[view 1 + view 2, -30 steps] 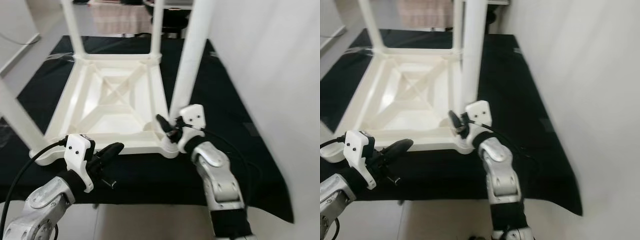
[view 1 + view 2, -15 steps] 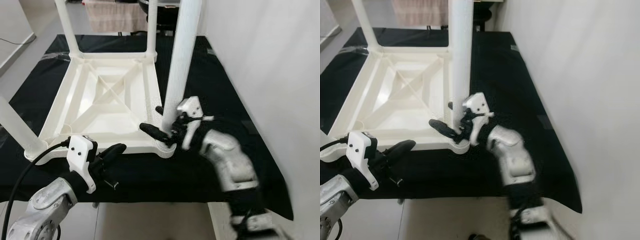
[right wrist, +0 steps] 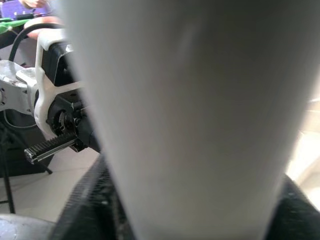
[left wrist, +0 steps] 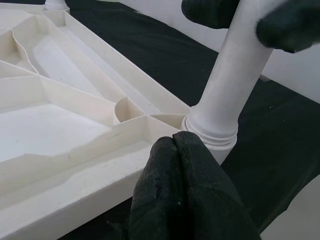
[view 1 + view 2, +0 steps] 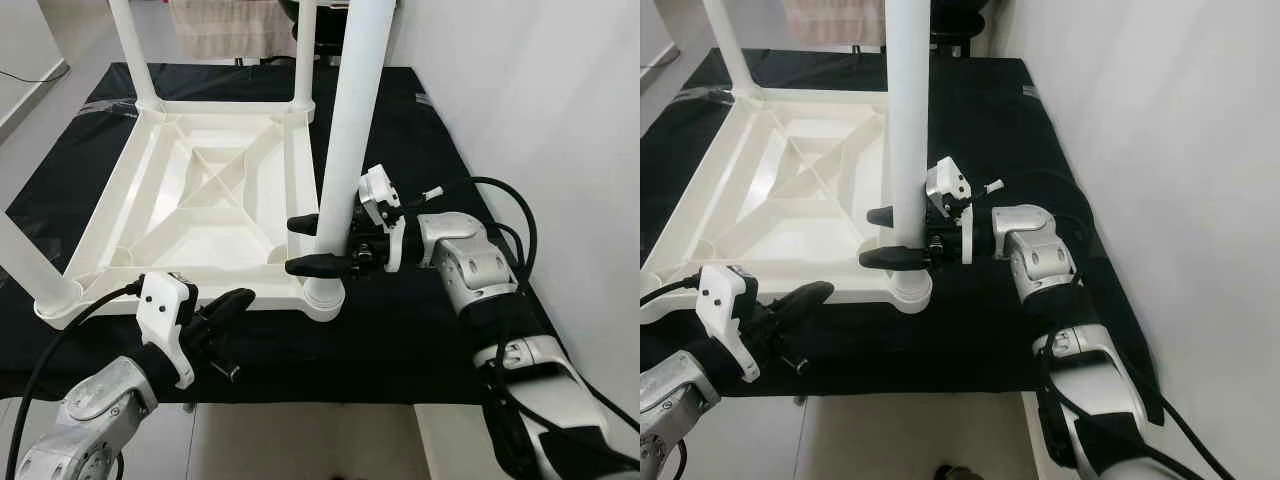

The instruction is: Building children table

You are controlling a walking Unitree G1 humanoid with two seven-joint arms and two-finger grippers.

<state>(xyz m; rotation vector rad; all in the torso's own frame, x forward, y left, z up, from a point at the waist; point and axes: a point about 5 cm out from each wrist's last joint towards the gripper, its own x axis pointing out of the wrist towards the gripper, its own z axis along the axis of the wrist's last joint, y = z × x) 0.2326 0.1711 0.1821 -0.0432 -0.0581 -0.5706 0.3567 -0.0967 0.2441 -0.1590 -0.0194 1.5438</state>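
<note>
Lying upside down on a black mat [image 5: 420, 330], the white table top [image 5: 215, 205] shows four legs in the left eye view, one at each corner: two far ones, one at the near left cut by the frame edge, and the near right leg [image 5: 345, 140] standing in its socket. The right gripper [image 5: 310, 243] reaches in from the right with its two black fingers spread on either side of that leg low down, one in front and one behind; whether they press it cannot be told. The left gripper [image 5: 222, 308] hovers just near of the table top's near edge, fingers pressed together around nothing.

The right eye view repeats this: the right gripper [image 5: 885, 236] straddles the same leg above its ringed base, with a white wall [image 5: 1180, 150] on the right.

In the left wrist view, the two closed fingertips [image 4: 182, 185] sit just beside the rim, close to the leg's collar.

The right wrist view has the white leg [image 3: 190, 120] very close between the dark fingers.
</note>
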